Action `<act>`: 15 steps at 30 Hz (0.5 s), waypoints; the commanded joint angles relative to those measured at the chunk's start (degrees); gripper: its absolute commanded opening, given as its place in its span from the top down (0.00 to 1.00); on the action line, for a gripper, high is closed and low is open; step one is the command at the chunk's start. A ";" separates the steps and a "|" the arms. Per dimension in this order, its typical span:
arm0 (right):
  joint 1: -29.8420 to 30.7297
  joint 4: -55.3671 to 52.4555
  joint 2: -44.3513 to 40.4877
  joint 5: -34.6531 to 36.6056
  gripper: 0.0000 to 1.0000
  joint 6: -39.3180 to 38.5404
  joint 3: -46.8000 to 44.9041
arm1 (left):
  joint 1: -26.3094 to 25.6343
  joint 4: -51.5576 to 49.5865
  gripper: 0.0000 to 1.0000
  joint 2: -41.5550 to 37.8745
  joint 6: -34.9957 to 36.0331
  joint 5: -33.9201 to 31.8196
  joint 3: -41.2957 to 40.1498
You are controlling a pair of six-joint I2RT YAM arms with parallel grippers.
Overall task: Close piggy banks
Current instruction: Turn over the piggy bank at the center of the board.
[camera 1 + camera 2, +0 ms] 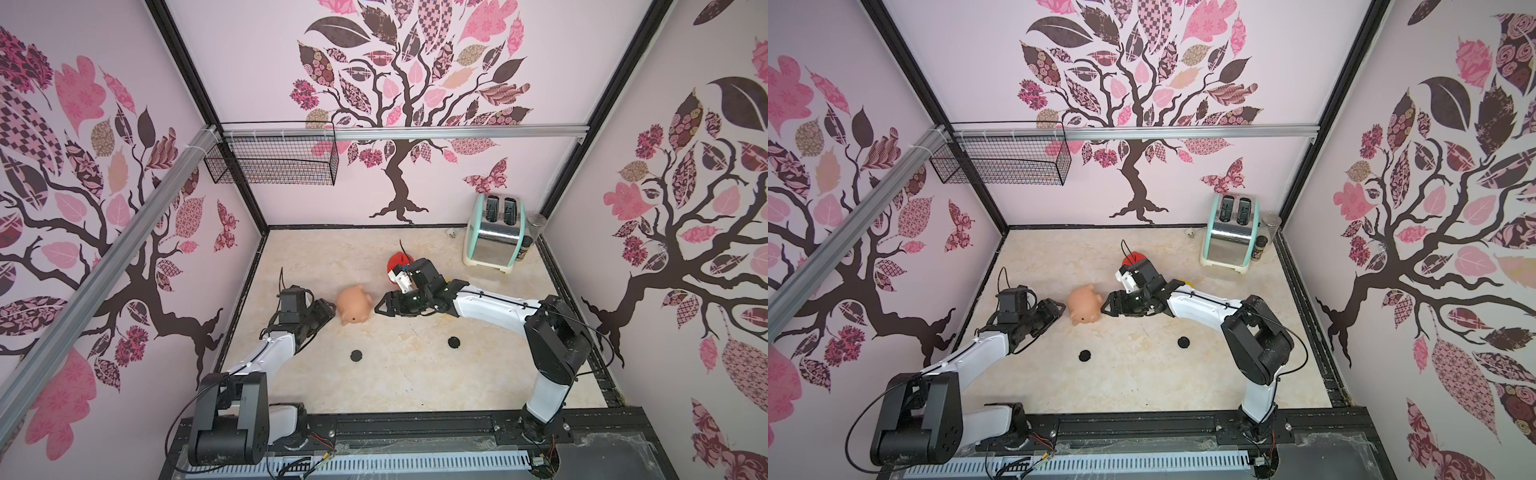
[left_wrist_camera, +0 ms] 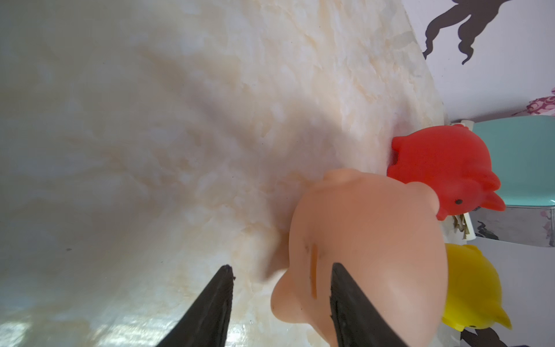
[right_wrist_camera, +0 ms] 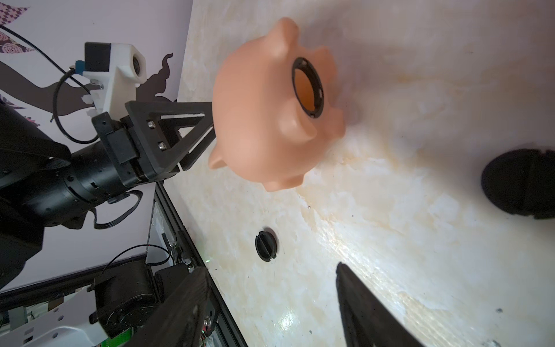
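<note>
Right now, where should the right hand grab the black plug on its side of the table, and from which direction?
Across its rim, from straight above. The plug is a thin disc lying flat on the table, so the right hand likely gets no side face to pinch.

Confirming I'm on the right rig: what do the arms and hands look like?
The left arm and right arm have white link shells, black joint housings and black cables. The left hand and right hand have black triangular open-frame fingers. A white camera mount sits on the left wrist.
</note>
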 commanded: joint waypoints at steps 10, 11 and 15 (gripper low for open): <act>0.03 -0.81 3.23 1.48 0.27 -3.90 7.18 | 3.14 -11.67 0.40 -7.35 0.21 4.75 3.97; 0.02 -1.04 3.87 1.68 0.26 -4.24 8.07 | 3.13 -12.15 0.39 -8.03 -0.03 5.80 3.36; -0.07 -1.88 6.66 1.30 0.26 -4.62 11.08 | 3.13 -16.37 0.38 -12.27 0.81 3.59 2.21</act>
